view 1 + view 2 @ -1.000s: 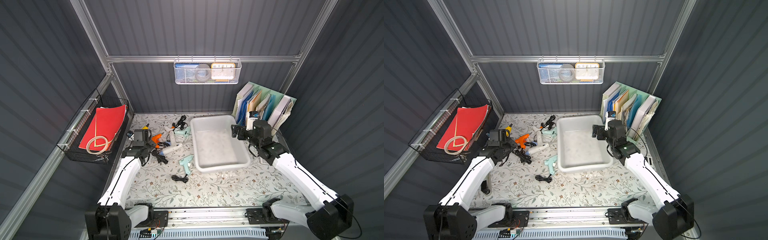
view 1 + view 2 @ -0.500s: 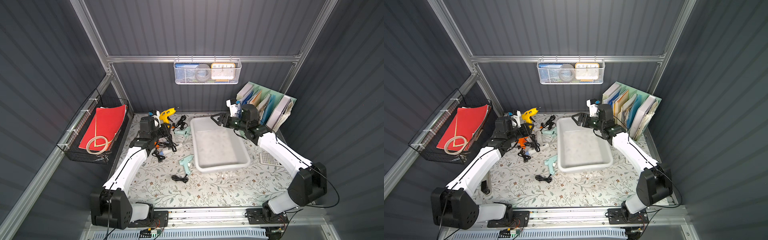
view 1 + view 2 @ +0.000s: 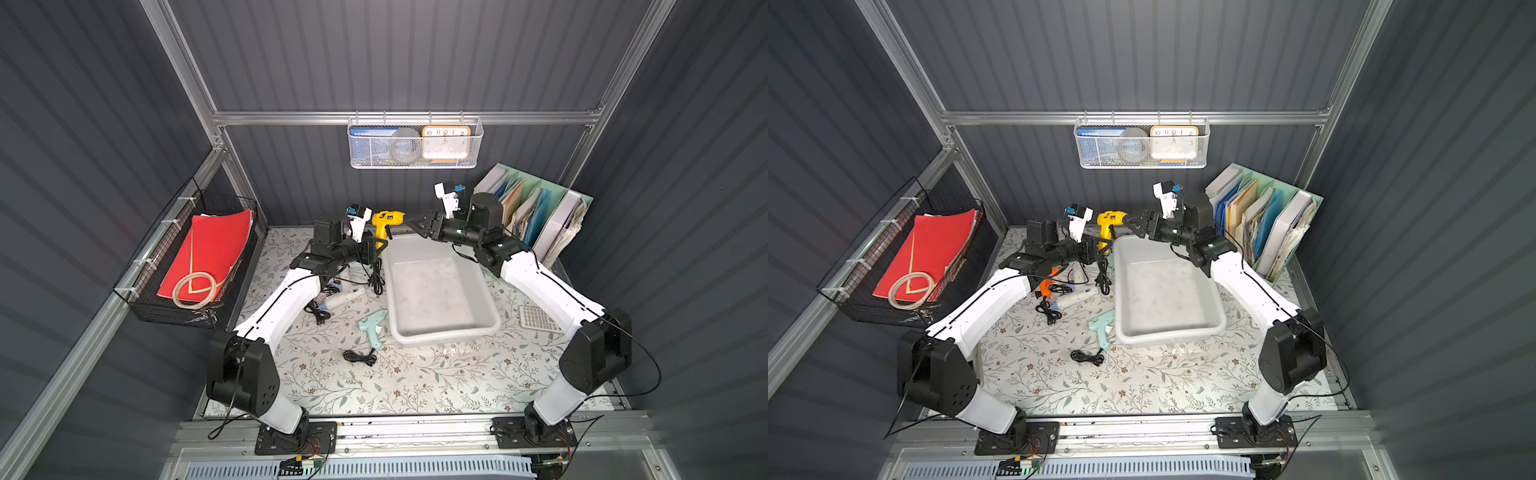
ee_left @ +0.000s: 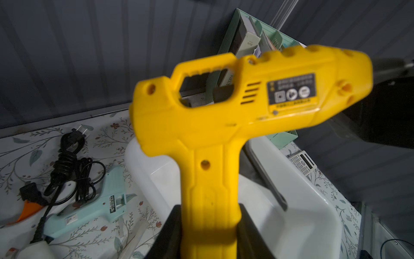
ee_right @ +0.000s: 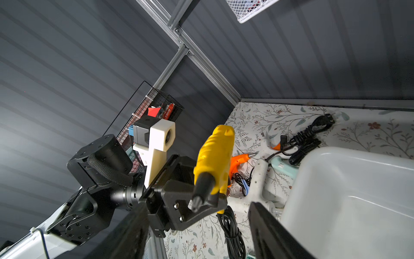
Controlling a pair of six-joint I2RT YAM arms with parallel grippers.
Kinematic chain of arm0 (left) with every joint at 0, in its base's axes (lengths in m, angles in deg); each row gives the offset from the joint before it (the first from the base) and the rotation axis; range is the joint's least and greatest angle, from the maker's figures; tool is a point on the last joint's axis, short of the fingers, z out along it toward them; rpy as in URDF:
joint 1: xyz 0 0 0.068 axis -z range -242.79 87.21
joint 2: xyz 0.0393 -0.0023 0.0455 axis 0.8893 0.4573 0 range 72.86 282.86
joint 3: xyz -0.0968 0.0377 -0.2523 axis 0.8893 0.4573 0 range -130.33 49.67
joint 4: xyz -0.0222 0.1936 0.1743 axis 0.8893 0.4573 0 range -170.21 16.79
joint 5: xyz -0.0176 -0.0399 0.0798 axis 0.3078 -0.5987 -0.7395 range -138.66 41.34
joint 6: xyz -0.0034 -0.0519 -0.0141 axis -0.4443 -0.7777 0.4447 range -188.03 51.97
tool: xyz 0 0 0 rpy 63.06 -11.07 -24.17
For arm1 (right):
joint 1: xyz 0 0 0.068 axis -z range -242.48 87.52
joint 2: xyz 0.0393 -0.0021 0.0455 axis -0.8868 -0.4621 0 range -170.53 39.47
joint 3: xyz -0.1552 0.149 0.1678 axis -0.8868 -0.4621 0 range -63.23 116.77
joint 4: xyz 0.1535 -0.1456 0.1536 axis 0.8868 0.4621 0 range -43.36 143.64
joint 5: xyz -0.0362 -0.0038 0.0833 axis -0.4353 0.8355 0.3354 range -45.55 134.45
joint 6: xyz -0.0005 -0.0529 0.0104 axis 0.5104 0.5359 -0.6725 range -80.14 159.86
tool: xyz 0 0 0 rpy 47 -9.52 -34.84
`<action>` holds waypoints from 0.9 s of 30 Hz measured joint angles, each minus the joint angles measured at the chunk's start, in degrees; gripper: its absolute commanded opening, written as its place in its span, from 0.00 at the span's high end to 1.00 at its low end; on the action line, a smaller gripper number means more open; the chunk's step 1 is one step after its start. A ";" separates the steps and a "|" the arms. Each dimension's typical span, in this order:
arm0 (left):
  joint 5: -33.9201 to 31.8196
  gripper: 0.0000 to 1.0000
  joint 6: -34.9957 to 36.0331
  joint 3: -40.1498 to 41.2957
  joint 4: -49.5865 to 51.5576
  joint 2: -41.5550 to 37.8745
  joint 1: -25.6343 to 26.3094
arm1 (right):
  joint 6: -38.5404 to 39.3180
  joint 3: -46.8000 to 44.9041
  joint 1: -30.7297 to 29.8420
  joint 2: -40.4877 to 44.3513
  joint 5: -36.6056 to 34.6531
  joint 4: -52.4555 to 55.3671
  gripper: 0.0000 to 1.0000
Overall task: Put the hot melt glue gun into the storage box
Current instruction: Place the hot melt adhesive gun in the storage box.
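Right end effector (image 3: 409,219) neared yellow glue gun (image 3: 384,220), jaws parted; left end effector (image 4: 208,235) clamps handle; label blurred.

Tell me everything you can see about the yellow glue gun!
The yellow glue gun looks like bright hard plastic, pistol-shaped, with a black nozzle, vent slots, a dark label on its side and a cut-out window on top. It is lifted off the table, roughly upright, above the far left corner of the storage box. The left tool is clamped on its handle, and its black cord hangs down. The right tool, jaws apart, sits right at the nozzle; whether it touches is unclear.
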 measured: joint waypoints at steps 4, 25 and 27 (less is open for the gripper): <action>0.22 1.00 1.31 -0.68 0.46 0.55 0.98 | 1.18 0.07 -0.28 0.00 -2.95 1.62 0.35; 0.35 1.00 3.41 -5.16 1.55 3.41 4.00 | 3.39 2.43 -1.49 -0.87 -9.53 6.08 0.55; 0.31 1.00 3.41 -5.31 1.57 3.43 4.04 | 3.48 3.04 -1.51 -1.66 -9.46 6.08 0.61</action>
